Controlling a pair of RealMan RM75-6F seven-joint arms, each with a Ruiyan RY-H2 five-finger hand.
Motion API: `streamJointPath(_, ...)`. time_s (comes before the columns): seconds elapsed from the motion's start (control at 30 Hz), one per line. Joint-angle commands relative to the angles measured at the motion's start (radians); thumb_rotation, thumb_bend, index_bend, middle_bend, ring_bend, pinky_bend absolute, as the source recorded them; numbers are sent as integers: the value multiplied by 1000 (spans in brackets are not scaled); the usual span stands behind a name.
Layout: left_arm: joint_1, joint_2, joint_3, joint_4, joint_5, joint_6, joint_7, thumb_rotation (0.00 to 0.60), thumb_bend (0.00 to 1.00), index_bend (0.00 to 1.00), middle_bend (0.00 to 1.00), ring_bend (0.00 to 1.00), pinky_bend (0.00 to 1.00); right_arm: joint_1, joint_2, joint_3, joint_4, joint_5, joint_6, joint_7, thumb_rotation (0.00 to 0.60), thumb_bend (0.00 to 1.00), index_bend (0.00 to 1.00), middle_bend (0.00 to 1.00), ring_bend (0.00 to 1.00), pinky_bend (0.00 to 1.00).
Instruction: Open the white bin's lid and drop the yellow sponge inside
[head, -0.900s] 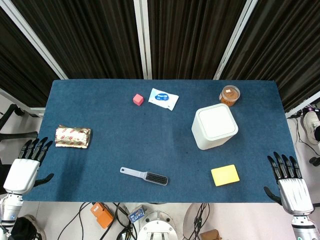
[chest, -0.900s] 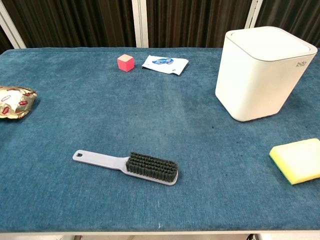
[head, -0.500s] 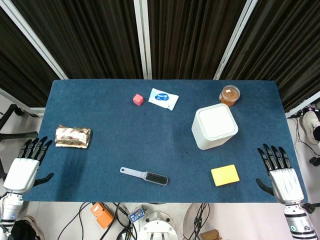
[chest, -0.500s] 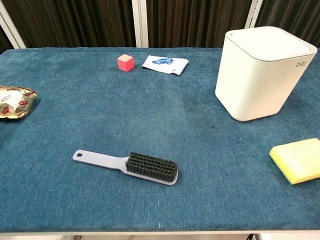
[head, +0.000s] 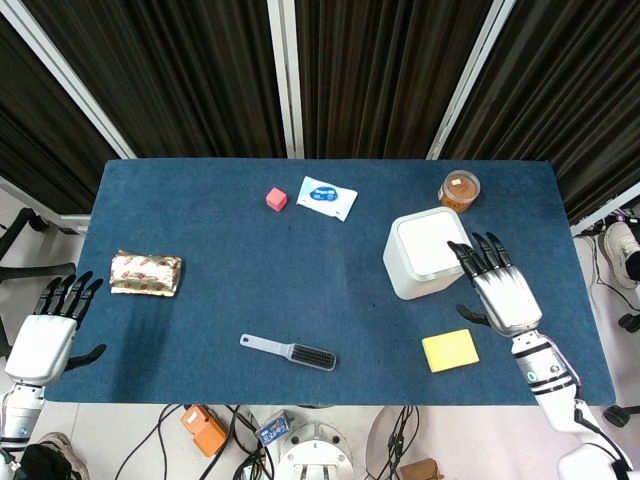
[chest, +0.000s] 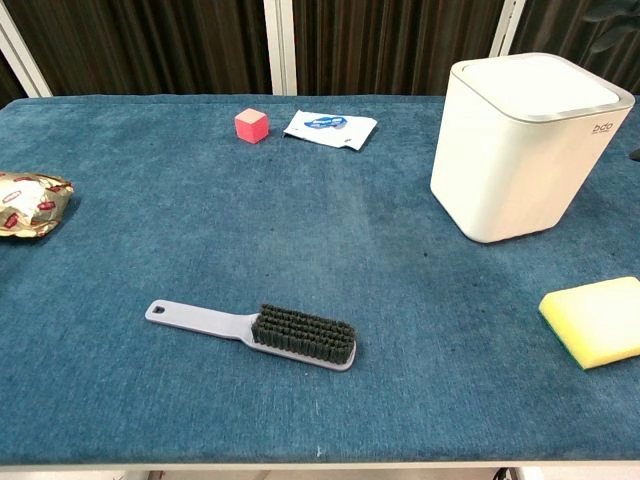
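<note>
- Surface (head: 250, 280), covered in blue cloth, is seen to carry every thing; the largest of them is the white bin (head: 428, 253), which stands upright toward the right side with its lid (chest: 540, 82) closed.
- Right hand (head: 497, 285) is held over the right edge of the bin with the fingers spread apart; nothing is held in it, and it cannot be told whether the lid is touched or not.
- Left hand (head: 47, 328) is kept beyond the left edge of the surface, fingers apart, and nothing is gripped.
- Yellow sponge (head: 450, 350) is found lying flat on the cloth, near the front of the bin, below the right hand in the head view.
- Risk is judged as follows: if the lid is pushed sideways and not downward, the light bin may be slid or tipped.
- Smaller danger is judged for the orange jar (head: 459, 189) just behind the bin, which could be knocked if the bin is shoved back.
</note>
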Motion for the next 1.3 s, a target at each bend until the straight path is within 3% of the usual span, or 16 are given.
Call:
streamJointPath(0.03,-1,0,1,1,1,-1,0,600,96,0,0,0,3,21,-13,-10,3,10,-31,22,600,354,0,250,0,0)
streamJointPath(0.33,0,-3,3,2,4,0,5,600,96,0,0,0,3,32,-29,-72,32,28,-64,-22,600,354,0,272,0,0)
streamJointPath(0.5,-1,-3,4,0,5,-3,8,600,96,0,0,0,3,36,-35,-71,34,40,-47,-17,600,354,0,276,0,0)
streamJointPath(0.63,1,-2,2,0,4,4,2,600,96,0,0,0,3,1,-21,-71,33,-81,95,47,600,354,0,243,0,0)
streamJointPath(0.7,1,-2,2,1,5,3,0,600,96,0,0,0,3,-23,-12,-82,41,-151,172,80,600,354,0,160,0,0)
streamJointPath(0.93,-2,-5,4,0,6,-3,8,600,96,0,0,0,3,-131,45,-205,85,-336,338,146,600,353,0,79,0,0)
streamJointPath(1.1,-4,-10,4,-2,3,-9,21,600,96,0,0,0,3,-173,68,-309,141,-376,292,141,600,354,0,63,0,0)
streamJointPath(1.3,-8,-16,4,-5,-4,-21,35,600,96,0,0,0,3,-144,43,-339,166,-308,113,92,600,354,0,39,0,0)
